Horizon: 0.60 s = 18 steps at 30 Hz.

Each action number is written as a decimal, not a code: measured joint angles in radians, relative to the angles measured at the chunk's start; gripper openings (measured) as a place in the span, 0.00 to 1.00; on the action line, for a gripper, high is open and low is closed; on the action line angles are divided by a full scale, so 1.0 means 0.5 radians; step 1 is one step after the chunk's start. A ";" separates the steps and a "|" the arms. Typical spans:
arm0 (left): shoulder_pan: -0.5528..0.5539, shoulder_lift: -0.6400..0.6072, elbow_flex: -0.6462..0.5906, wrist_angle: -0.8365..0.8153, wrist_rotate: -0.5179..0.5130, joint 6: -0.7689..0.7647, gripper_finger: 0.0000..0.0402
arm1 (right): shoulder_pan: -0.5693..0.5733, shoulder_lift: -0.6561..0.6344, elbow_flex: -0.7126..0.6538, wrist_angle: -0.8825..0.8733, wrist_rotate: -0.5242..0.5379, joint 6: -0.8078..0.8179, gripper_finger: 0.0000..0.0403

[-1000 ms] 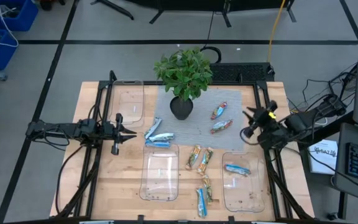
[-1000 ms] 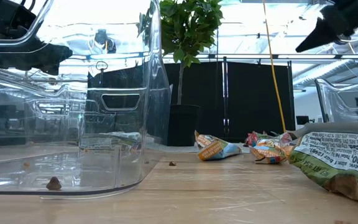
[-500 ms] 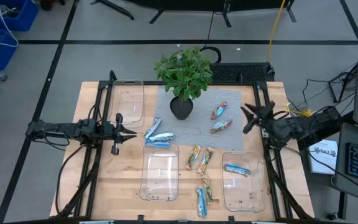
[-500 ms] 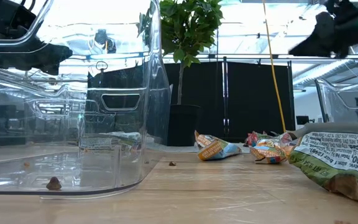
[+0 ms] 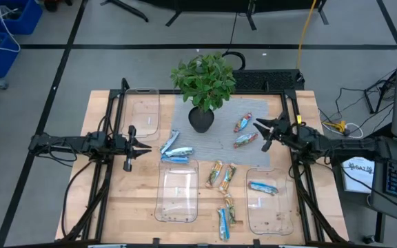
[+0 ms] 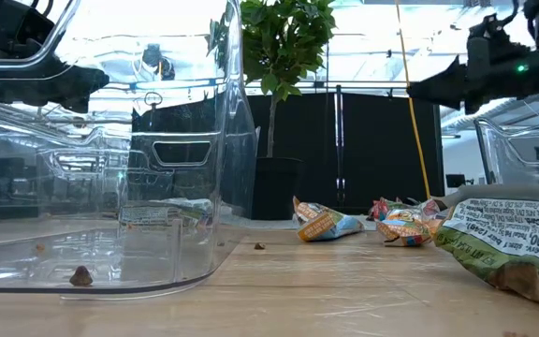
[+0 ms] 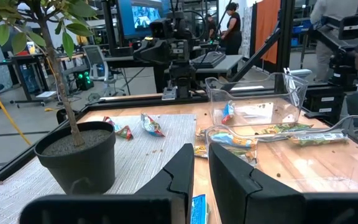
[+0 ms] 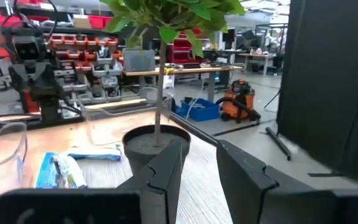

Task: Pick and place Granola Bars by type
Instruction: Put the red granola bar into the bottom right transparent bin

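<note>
Hovering with fingers spread, the right end effector (image 5: pixel 262 131) sits just beside the red-blue bars (image 5: pixel 245 131) on the desk (image 5: pixel 116 207); it should centre over one wrapper before descending. The left end effector (image 5: pixel 143 146) waits open near the blue-white bars (image 5: pixel 174 151).

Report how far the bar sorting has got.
Done: one blue-white bar lies in the right tray.
In hand: nothing; the open right gripper hovers beside the two red-blue bars.
Left: those, three blue-white bars by the left gripper, and the green-yellow-orange bars.
</note>
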 joint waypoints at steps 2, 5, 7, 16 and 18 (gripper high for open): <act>0.000 0.000 0.000 0.000 0.000 0.000 0.14 | -0.084 0.081 0.000 0.055 -0.076 0.007 0.23; 0.000 0.000 0.000 0.000 0.000 0.000 0.14 | -0.183 0.234 0.000 0.093 -0.147 0.019 0.23; 0.000 0.000 0.000 0.000 0.000 0.000 0.14 | -0.226 0.341 0.000 0.110 -0.188 0.054 0.23; 0.000 0.000 0.000 0.000 0.000 0.000 0.14 | -0.312 0.723 0.180 0.129 -0.235 0.021 0.23; 0.000 0.000 0.000 0.001 0.000 0.000 0.14 | -0.368 0.780 0.351 -0.005 -0.294 0.024 0.23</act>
